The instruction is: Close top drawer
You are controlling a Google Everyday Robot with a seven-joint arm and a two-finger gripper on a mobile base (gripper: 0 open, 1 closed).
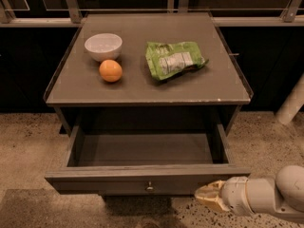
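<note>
The gripper sits low at the lower right of the camera view, its tan tip pointing left toward the right end of the drawer front. It is closed; whether it touches the front cannot be told from here. Behind it, the pale, rounded arm runs off the right edge. The top drawer stands pulled well out from under the grey table, its flat front facing the camera with a small round metal knob at the centre. The inside of the drawer is open to view and shows only its bare dark floor. On the tabletop, a white bowl stands toward the back left. An orange lies just in front of the bowl, close to it but apart. A crumpled green bag lies right of centre, well apart from the fruit. The table stands on a speckled floor. A white post leans at the far right edge, and dark glass panels in metal frames run behind the table.
</note>
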